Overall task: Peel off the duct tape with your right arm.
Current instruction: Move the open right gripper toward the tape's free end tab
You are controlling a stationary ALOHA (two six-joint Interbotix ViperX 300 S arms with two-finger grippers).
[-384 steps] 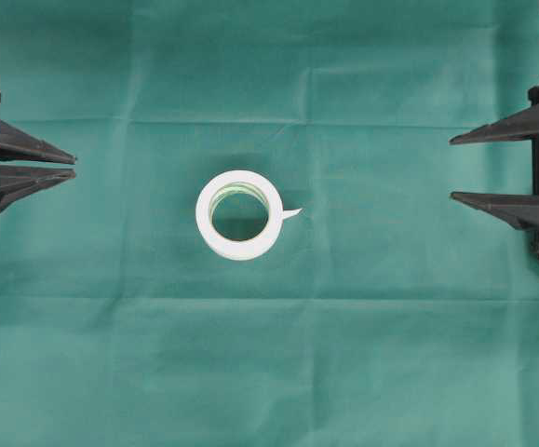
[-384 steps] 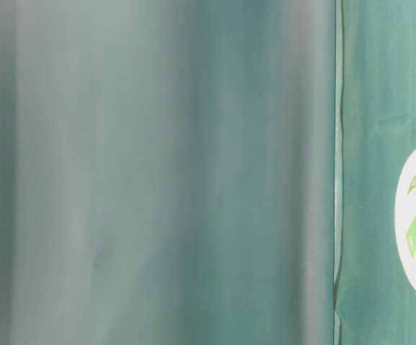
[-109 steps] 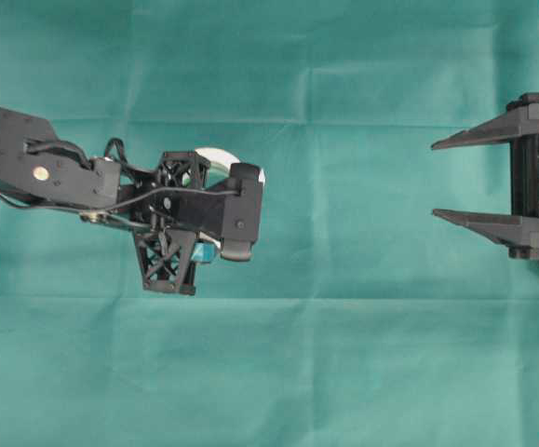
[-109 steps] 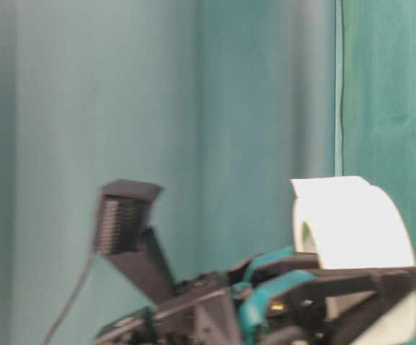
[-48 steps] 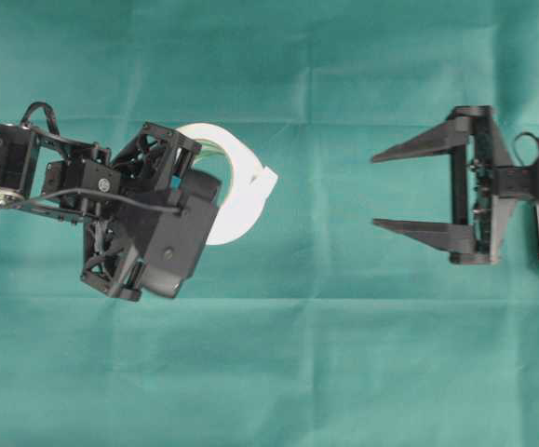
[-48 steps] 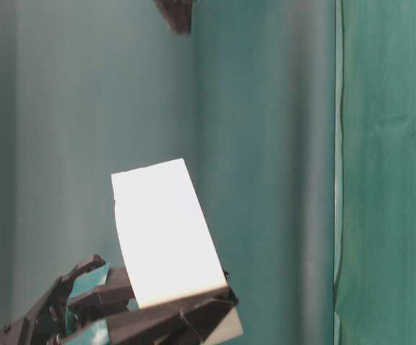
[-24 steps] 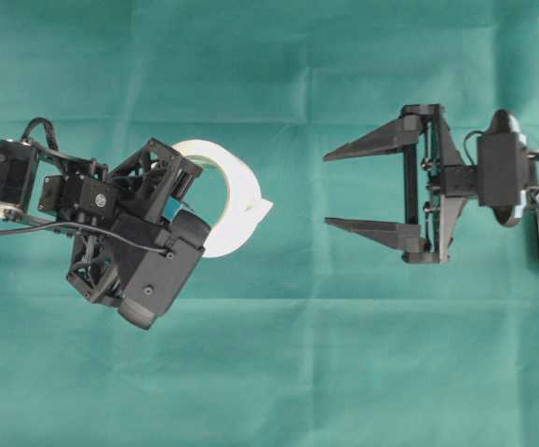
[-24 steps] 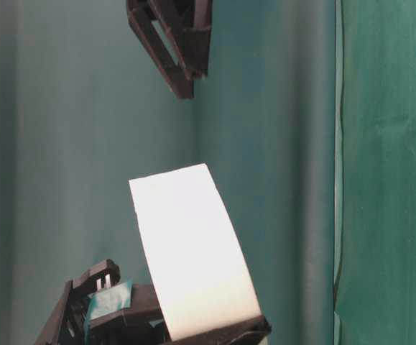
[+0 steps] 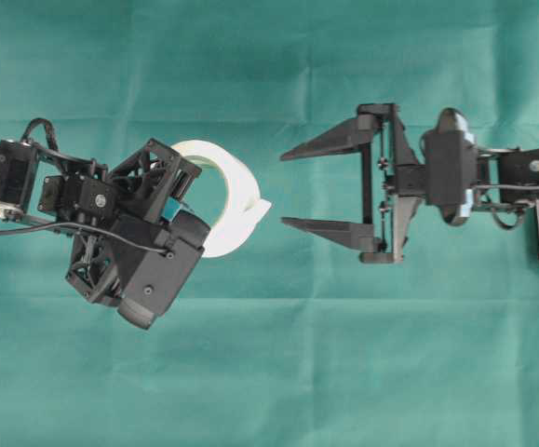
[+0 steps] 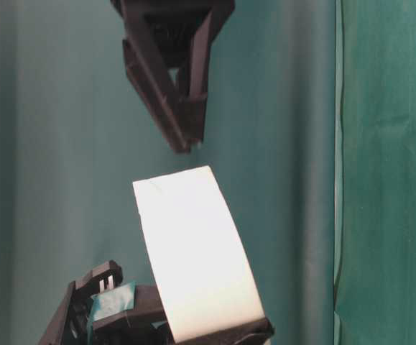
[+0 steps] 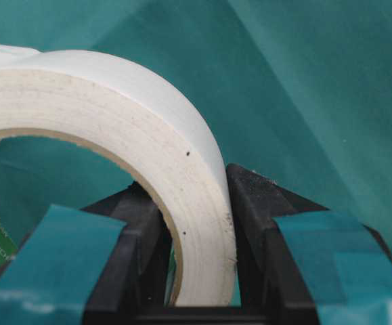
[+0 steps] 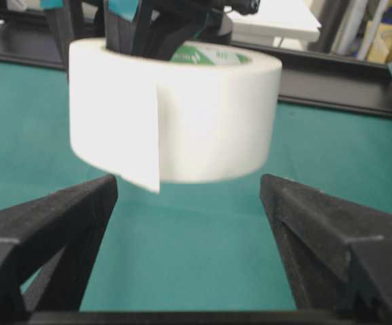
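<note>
The duct tape [image 9: 239, 186] is a white roll lifted off the green cloth, and my left gripper [image 11: 197, 203] is shut on its wall, one teal-patched finger inside the core and one outside. The roll's loose pointed tab [image 9: 261, 207] sticks out to the right. In the right wrist view the duct tape [image 12: 182, 108] hangs straight ahead, with the tab [image 12: 141, 166] drooping at its lower left. The right arm's gripper [image 9: 284, 189] stands open just right of the tab, not touching it, its plain black fingers [image 12: 53, 227] spread narrower than the roll. At table level the duct tape [image 10: 193, 251] sits below the right gripper [image 10: 185, 140].
Creased green cloth [image 9: 343, 354] covers the whole table. Behind the roll in the right wrist view run a black frame rail [image 12: 338, 74] and a white surface [image 12: 277, 20]. The left arm's wrist housing [image 9: 153, 270] lies low at the left.
The right arm has reached leftward, its open fingers closing most of the gap to the tab. The left arm picked the roll up off the cloth, then held still.
</note>
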